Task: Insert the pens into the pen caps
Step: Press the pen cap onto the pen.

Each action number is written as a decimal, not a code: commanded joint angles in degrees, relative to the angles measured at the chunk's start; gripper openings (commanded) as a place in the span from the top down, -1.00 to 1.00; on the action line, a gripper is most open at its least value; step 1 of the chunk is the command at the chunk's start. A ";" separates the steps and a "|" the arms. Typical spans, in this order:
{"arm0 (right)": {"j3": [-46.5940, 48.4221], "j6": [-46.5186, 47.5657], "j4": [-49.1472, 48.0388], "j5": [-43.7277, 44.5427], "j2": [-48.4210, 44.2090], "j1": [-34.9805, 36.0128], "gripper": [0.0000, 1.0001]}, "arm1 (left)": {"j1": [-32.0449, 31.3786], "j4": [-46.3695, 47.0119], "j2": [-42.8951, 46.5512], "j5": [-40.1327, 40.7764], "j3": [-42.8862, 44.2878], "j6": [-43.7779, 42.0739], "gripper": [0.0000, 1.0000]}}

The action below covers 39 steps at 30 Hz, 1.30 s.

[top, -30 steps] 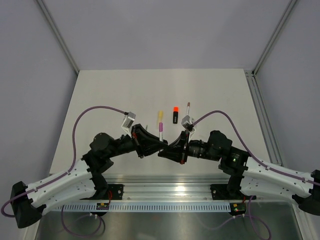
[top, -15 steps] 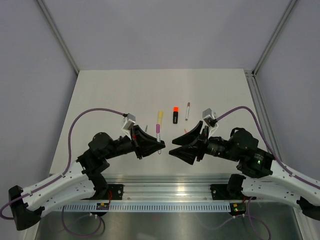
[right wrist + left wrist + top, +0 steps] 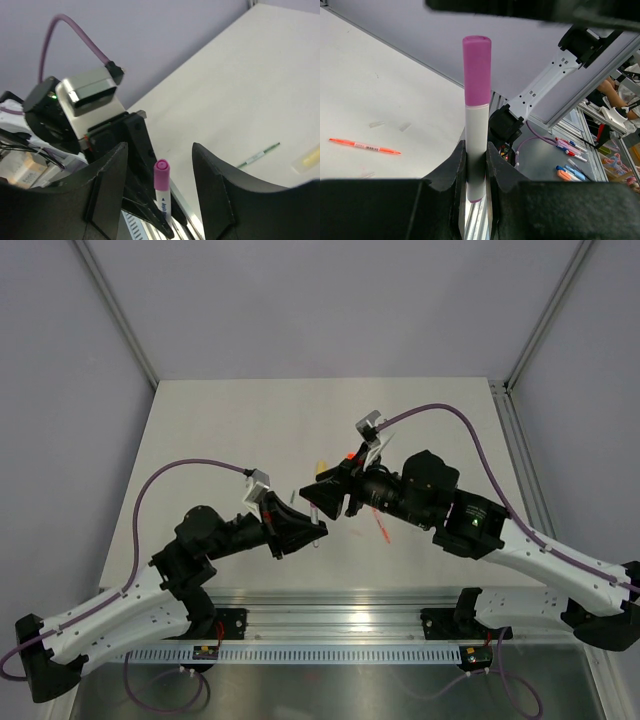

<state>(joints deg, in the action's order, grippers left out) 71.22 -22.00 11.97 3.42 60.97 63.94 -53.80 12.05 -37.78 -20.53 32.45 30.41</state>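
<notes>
Pale tabletop (image 3: 200,440): above its middle the right claw (image 3: 327,496) stands wide apart, holding nothing. Near the near edge, the left claw (image 3: 476,156) is clamped on a white pen (image 3: 477,130), which is upright with a magenta cap (image 3: 476,70) on top. An orange-red pen (image 3: 381,527) lies flat near the near edge.

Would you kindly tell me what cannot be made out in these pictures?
- Top view: the right arm hides whatever lies beneath it.
- Right wrist view: the pale yellow highlighter is cut off by the right edge.
- Left wrist view: two pale scraps are too faint to identify.
</notes>
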 commanded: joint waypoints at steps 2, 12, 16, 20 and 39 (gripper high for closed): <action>2.43 0.99 1.30 1.94 1.25 -0.31 -0.13 | -0.16 1.66 0.78 0.50 2.18 -1.23 1.00; -1.17 -1.12 -0.89 -1.49 0.56 -0.40 0.17 | -0.16 2.27 0.78 0.50 1.92 -0.88 1.00; -1.44 -1.55 -0.37 -1.84 0.55 -0.31 0.17 | -0.16 2.27 0.60 0.50 2.09 -0.80 1.00; -1.17 -1.47 0.60 -2.63 0.90 -0.40 0.28 | -0.16 1.92 0.08 0.32 2.36 -0.97 1.00; -1.95 2.04 8.00 -10.27 2.32 -0.40 1.00 | -0.16 -3.80 0.16 -1.69 5.70 -2.03 1.00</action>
<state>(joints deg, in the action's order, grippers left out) 70.89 -21.56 18.70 -1.30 63.75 63.44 -54.02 4.99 -37.95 -21.54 33.89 29.52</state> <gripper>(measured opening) 0.124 0.172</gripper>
